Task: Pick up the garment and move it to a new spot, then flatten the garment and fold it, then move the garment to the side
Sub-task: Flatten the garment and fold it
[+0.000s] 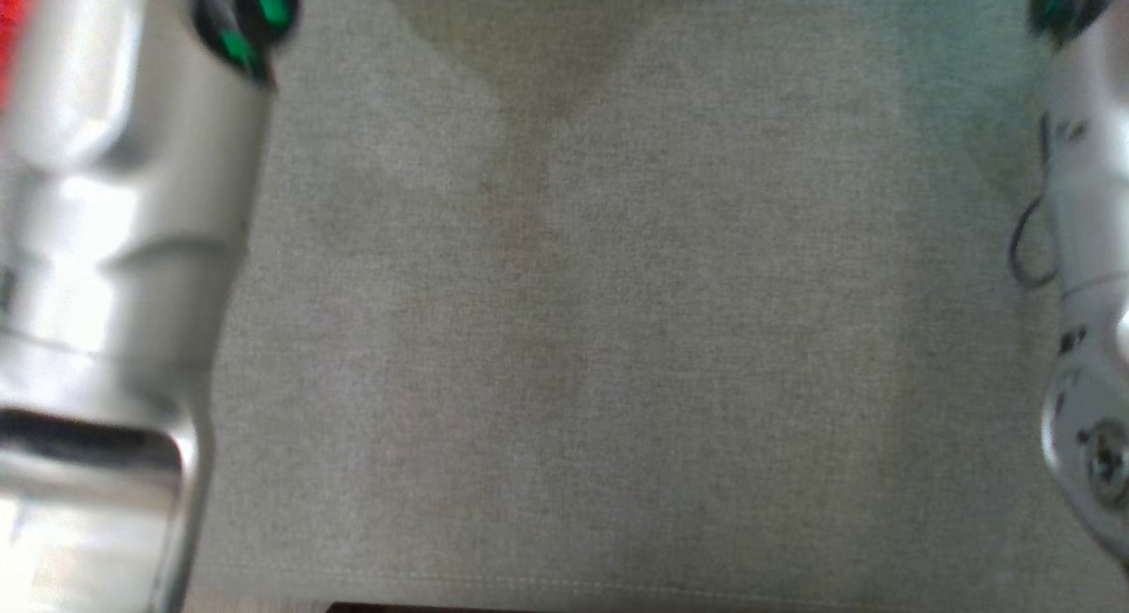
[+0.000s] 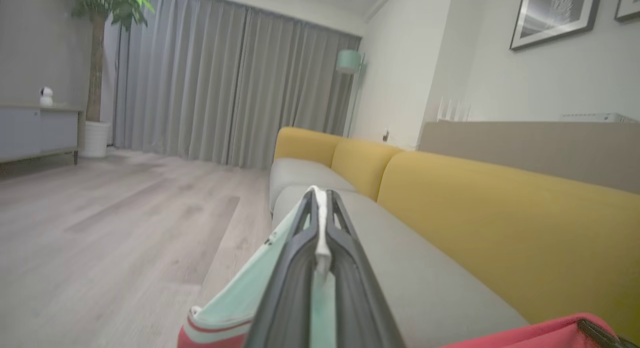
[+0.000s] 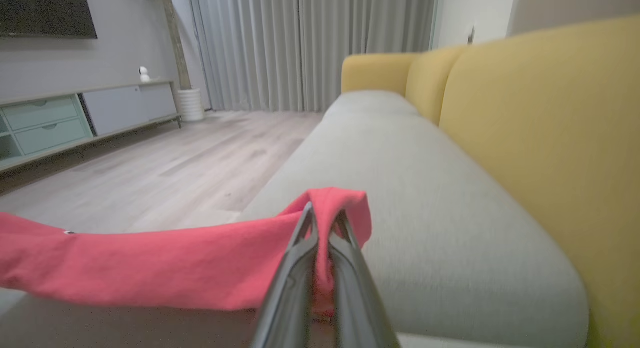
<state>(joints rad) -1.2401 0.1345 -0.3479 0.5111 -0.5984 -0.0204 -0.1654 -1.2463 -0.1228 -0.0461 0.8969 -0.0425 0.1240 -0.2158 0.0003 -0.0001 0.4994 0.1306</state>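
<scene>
The garment is red with a pale mint and white part. In the left wrist view my left gripper [image 2: 320,194] is shut on a white fold of the garment [image 2: 235,303], whose mint cloth with a red-striped hem hangs down to the left. My right gripper [image 3: 322,214] is shut on a red edge of the garment [image 3: 150,260], which stretches away to the left above the grey sofa seat [image 3: 425,198]. From the head, both pale forearms frame the seat [image 1: 617,331], the left forearm [image 1: 115,242] and the right forearm [image 1: 1089,242], with a red scrap of the garment [image 1: 16,31] at the top left corner.
A yellow backrest [image 2: 500,223] runs along the sofa's far side. Wooden floor [image 3: 200,152] lies beyond the seat's front edge. A low cabinet [image 3: 75,117], a potted plant [image 2: 97,62] and grey curtains [image 2: 225,87] stand far off.
</scene>
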